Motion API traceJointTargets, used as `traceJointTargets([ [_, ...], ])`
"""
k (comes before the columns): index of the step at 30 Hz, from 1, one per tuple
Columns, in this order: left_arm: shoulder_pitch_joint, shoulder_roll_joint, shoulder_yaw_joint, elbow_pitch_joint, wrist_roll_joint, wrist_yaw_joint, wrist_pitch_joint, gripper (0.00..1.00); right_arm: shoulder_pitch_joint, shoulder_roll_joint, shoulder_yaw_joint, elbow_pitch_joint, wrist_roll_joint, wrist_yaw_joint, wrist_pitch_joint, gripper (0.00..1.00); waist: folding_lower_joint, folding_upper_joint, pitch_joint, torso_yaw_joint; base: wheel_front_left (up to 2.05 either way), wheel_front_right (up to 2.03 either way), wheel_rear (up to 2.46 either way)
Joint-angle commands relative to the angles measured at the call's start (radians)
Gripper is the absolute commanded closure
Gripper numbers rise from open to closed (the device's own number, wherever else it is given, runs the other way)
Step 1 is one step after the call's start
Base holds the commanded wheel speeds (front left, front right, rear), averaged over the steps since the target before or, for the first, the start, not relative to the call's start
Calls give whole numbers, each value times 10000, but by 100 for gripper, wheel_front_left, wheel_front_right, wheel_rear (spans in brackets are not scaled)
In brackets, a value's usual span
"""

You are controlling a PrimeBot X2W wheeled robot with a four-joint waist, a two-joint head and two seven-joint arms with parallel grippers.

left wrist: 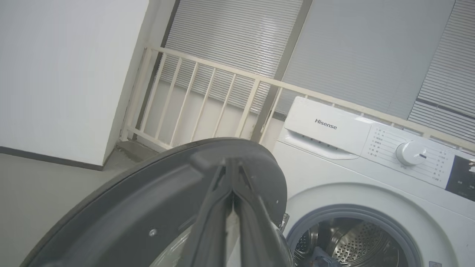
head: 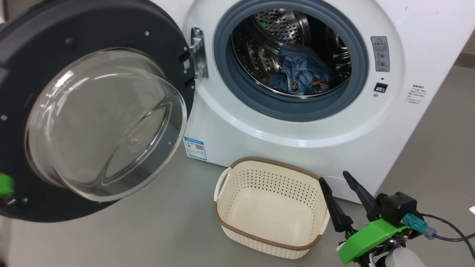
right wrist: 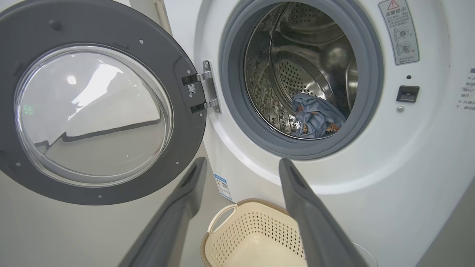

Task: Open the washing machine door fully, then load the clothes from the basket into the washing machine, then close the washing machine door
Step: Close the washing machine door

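The washing machine (head: 282,129) stands with its door (head: 100,22) swung open to the left, the glass bowl facing me. The light blue clothes (head: 300,72) lie inside the steel drum, also seen in the right wrist view (right wrist: 315,116). The basket (head: 271,185) sits on the floor before the machine with nothing in it. My right gripper (head: 334,177) is open just right of the basket, nothing between its fingers (right wrist: 297,193). My left gripper (left wrist: 232,161) is shut, its fingers lying across the door's dark rim (left wrist: 148,193); whether they touch it I cannot tell.
A grey floor (head: 148,230) runs around the basket and under the open door. In the left wrist view a cream railing (left wrist: 207,92) and window blinds stand behind the machine (left wrist: 326,167), with a white wall (left wrist: 63,74) to the left. A cable (head: 452,230) trails from my right wrist.
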Motion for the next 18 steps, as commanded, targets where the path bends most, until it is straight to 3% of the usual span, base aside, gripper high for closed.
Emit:
traceJointTargets([
  [1, -746, 669, 631, -271, -370, 72, 316, 100, -61, -61, 253, -236, 91, 16, -120, 0, 0, -1, 72, -99, 0, 0, 0],
  [8, -2318, 1831, 2191, 1567, -2492, 406, 1689, 100, -183, -188, 301, -195, 52, 16, -120, 0, 0, -1, 337, -398, 0, 0, 0],
  [18, -3682, 3140, 3167, 5341, -3876, 390, 2677, 100, -434, -366, 414, -93, -29, 16, -120, 0, 0, -1, 676, -756, 0, 0, 0],
])
